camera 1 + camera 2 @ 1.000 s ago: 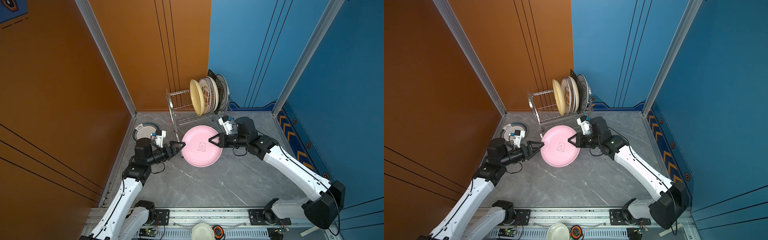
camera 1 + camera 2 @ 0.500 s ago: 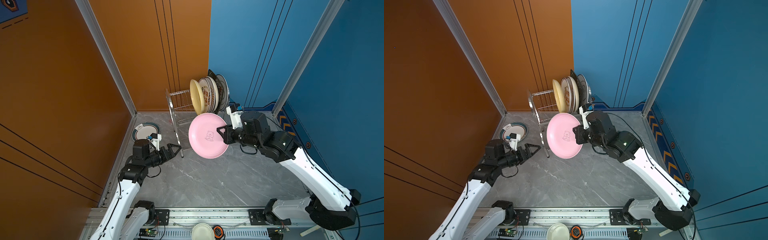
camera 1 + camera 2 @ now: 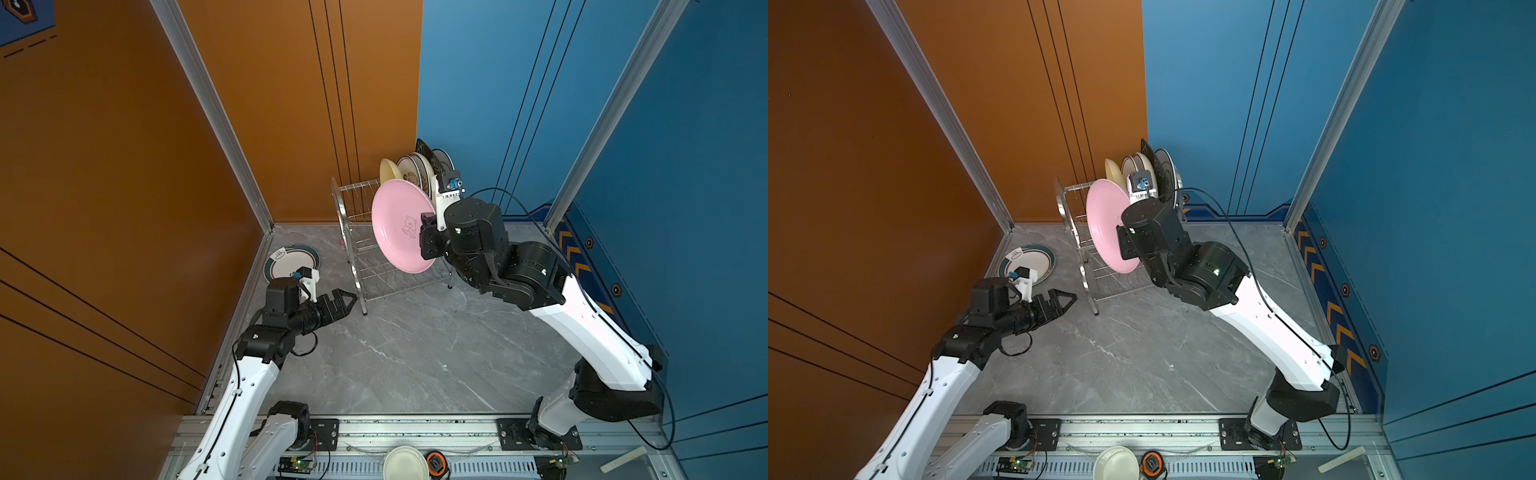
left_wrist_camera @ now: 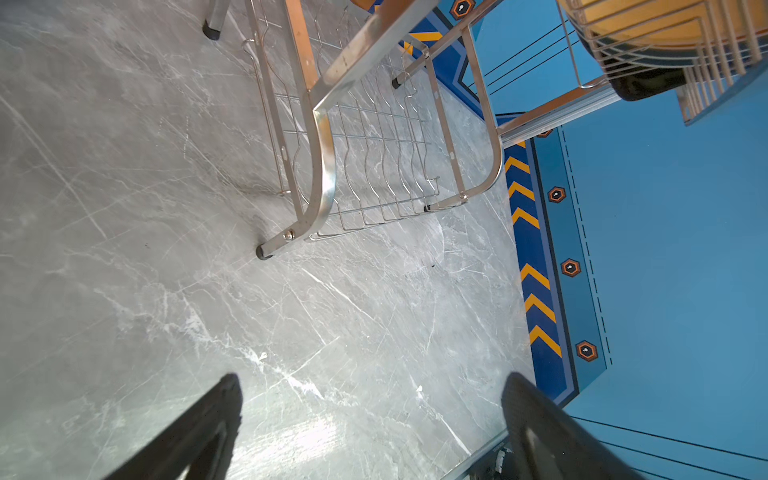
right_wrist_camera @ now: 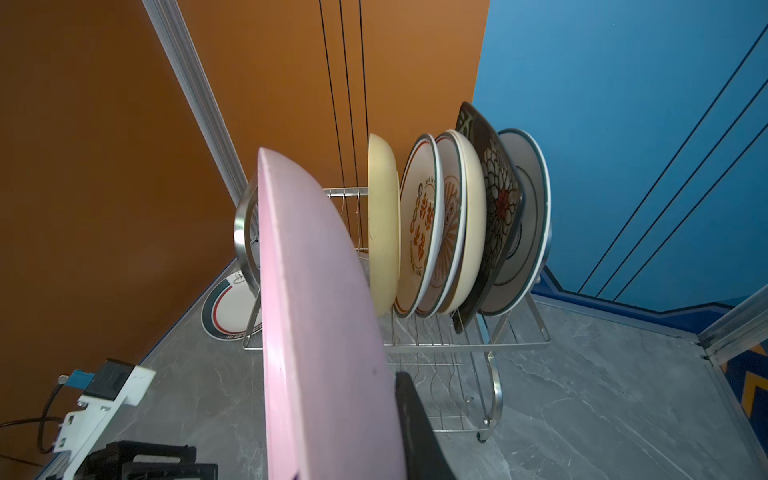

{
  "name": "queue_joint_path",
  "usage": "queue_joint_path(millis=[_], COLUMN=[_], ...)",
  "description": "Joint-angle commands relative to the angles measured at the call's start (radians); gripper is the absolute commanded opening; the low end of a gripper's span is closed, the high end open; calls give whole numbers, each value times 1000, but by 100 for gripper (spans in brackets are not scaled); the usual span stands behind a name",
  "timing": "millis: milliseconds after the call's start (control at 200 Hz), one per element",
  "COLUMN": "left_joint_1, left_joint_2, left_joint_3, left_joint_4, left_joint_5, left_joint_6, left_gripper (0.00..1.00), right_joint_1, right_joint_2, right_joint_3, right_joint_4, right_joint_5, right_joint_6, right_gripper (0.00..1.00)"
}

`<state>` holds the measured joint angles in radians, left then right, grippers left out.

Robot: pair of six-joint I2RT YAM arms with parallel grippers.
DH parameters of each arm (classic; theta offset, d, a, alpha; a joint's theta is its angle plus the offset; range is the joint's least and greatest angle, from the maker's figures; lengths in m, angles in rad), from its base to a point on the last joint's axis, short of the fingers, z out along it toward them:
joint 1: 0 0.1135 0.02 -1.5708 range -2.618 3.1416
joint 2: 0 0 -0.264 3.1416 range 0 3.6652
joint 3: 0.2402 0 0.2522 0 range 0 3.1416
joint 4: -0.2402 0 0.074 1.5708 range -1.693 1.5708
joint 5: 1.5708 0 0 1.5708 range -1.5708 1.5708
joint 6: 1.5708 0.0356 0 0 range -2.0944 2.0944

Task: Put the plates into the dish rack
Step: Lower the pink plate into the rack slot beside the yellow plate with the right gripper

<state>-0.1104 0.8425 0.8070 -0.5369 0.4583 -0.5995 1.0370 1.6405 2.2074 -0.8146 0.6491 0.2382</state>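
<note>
The right claw [image 3: 426, 226] is clamping the rim of the round pink plate [image 3: 399, 224], holding it on edge, tilted and clear of the grey marbled surface [image 3: 415, 353]. The plate is hanging in front of the shiny two-tier steel wire dish rack [image 5: 496, 382], just beside the open slots at the upper tier's near end.

Six plates are already standing in that tier:
- the pale yellow round plate [image 5: 382, 224]
- the red-lettered white plate [image 5: 419, 224]
- the orange-sunburst plate [image 5: 451, 224]
- the cream plate [image 5: 471, 216]
- the square black floral plate [image 5: 496, 199]
- a green-rimmed white plate [image 5: 528, 208] at the far end

The left claw [image 3: 347, 301] is hovering well above the surface near the rack's near end, its jaws spread wide apart and gripping nothing.

Behind it, the teal-rimmed white plate [image 3: 286, 257] is lying flat on the surface by the orange wall. By my count, the pink plate is awaiting its slot and the teal-rimmed one is the last waiting for pickup, so the job is nearing its end.
</note>
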Motion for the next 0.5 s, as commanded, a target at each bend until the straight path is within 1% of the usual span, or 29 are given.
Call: queue_joint_path(millis=[0,180,260,345,491], left_joint_1=[-7,-22,-28,-35,-44], left_joint_2=[6,11,12,13,15], left_joint_3=[25,21,20,20,18], left_joint_4=[-30,-32,-31,-31,-32], left_joint_5=[-40,-40,-39,-37,-32], left_joint_6=[33,32,29,27,24], left_gripper=[98,98,98,98,98], right_joint_1=[22,23,17,2,-17], right_joint_2=[47,127,176,238,310], right_joint_3=[61,87,119,165,197], right_joint_4=[152,377,440,471,553], right_joint_5=[188,269,292,295,300], right_joint_6=[-146,-312,-373,-400,-433], right_gripper=[2,2,2,2,2])
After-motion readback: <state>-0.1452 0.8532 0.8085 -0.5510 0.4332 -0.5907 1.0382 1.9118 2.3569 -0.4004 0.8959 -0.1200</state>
